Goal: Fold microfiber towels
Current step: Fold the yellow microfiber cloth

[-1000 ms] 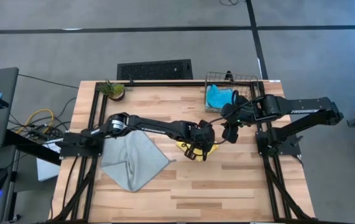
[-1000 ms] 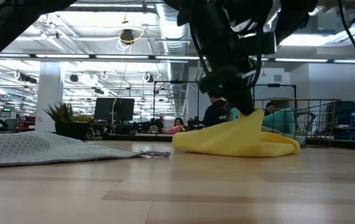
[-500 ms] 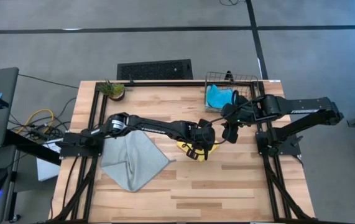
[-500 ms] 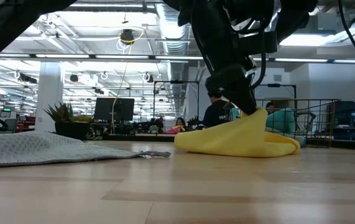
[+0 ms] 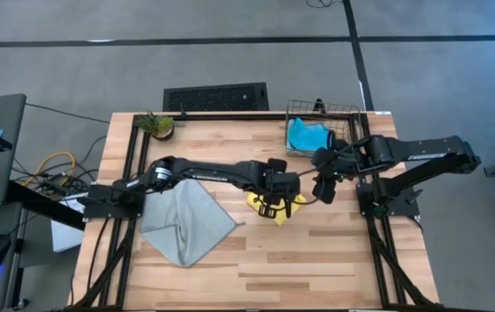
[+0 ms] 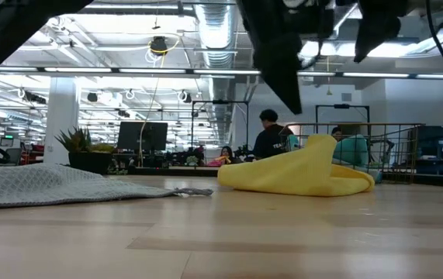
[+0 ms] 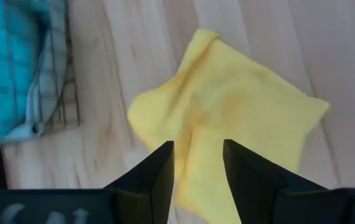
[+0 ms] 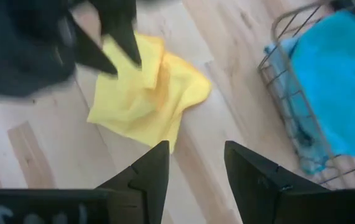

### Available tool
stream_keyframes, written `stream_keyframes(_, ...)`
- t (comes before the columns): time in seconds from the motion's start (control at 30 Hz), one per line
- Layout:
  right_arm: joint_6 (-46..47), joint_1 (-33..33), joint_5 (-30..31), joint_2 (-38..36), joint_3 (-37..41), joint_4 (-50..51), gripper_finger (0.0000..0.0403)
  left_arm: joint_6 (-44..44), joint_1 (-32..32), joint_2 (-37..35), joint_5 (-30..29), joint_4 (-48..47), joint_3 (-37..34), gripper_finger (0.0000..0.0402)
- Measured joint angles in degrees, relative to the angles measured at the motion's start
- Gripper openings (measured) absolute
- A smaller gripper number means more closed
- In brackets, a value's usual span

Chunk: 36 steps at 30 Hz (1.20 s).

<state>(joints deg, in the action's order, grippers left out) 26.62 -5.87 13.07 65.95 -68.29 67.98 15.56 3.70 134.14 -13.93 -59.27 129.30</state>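
Towel, yellow (image 5: 283,206), lies crumpled near table (image 5: 316,269) centre, directly under my left claw (image 5: 272,205), whose fingers stand apart, gripping nothing. My right claw (image 5: 325,187) hovers at its 3 o'clock, open and empty. Cyan towel (image 5: 307,135) sits in the basket (image 5: 292,108) at 1 o'clock; grey towel (image 5: 186,223) at 8.

I see grey floor (image 5: 230,61) around the wooden desk (image 5: 256,269), dark lines across it. A black floor grate (image 5: 216,96) sits behind the desk. A potted plant (image 5: 157,126) stands on its back left corner. Beyond: an open hall, pipes and strip lights on the ceiling (image 6: 128,46), a white pillar (image 6: 60,116), a monitor (image 6: 141,136), people seated (image 6: 269,136).
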Motion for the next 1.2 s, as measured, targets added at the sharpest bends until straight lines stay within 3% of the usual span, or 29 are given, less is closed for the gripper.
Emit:
stream_keyframes(0.17, 3.8, -0.8, -5.2, -1.4, 6.6, -9.0, 0.0178, -5.8, 0.0, -0.1, 0.2, -10.9, 5.8, 0.0133)
stream_keyframes(0.27, 6.1, -0.8, -6.5, -1.7, 10.5, -17.5, 0.0178, -8.0, 0.0, -1.7, 1.7, -14.2, 5.1, 0.0133)
stream_keyframes(0.53, 14.3, -0.7, -7.4, -1.9, 18.7, -28.8, 0.0178, -15.3, 0.7, -6.3, 4.3, -23.6, 5.0, 0.0133)
stream_keyframes(0.87, 26.9, -0.4, -7.6, 0.9, 23.9, -37.5, 0.0178, -21.8, 1.6, -11.5, 3.9, -25.8, 5.0, 0.0132)
stream_keyframes(1.2, 27.8, 0.1, -11.8, 10.7, 23.8, -40.7, 0.0178, -22.9, 1.6, -13.2, 2.0, -26.6, 5.0, 0.0132)
